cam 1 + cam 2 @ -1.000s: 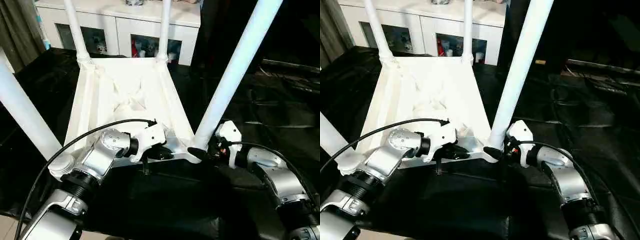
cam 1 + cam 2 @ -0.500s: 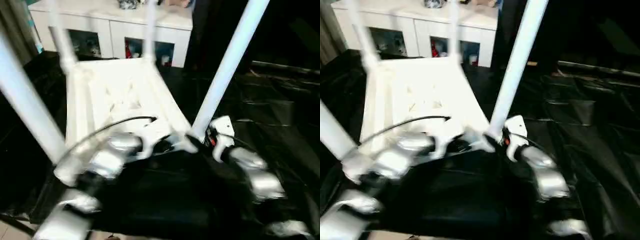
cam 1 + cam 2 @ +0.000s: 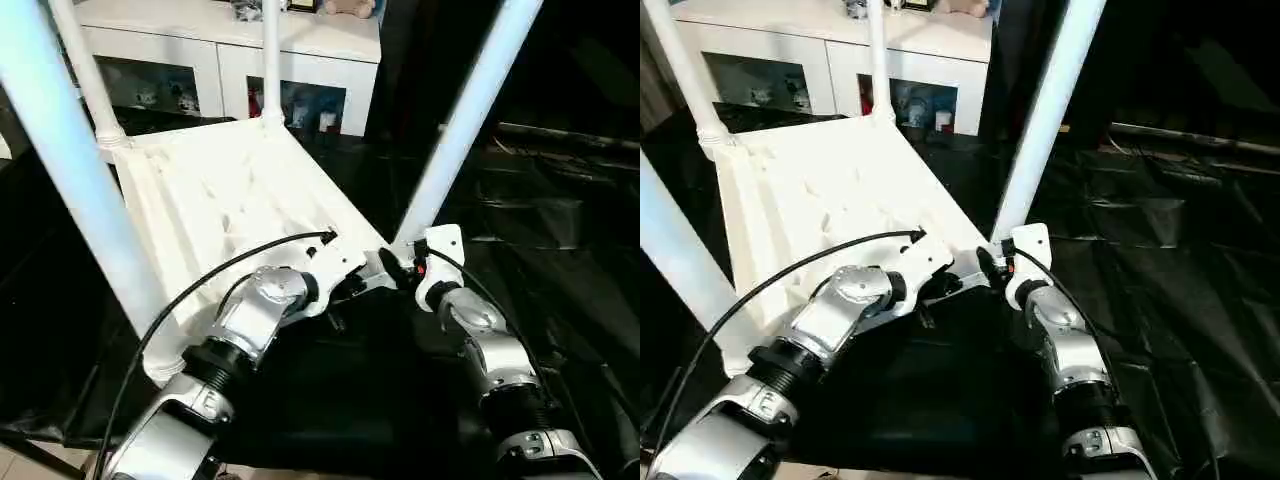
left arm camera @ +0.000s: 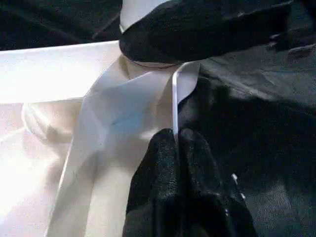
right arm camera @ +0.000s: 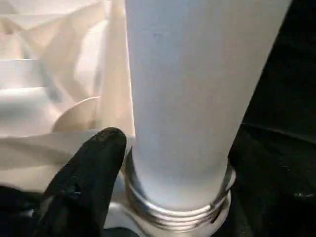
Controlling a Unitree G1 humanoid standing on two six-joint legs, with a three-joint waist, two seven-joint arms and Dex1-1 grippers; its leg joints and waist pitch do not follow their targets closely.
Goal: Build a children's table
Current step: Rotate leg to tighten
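Note:
The children's table lies upside down and tilted on the black cloth, ribbed underside up. All of its white legs stand in the corner sockets: the near right leg, the near left leg and two far legs. My left gripper is shut on the thin rim of the table's near edge, close to the near right corner. My right gripper is at the base of the near right leg, just above its threaded collar.
A white cabinet with glass doors stands behind the table. Wrinkled black cloth covers the big table to the right and in front. A black cable arcs over my left forearm. Floor shows at the near left.
The table has swung round: its near right corner moved away from me, and the near left leg now looms closer. Both grippers went along with that near edge.

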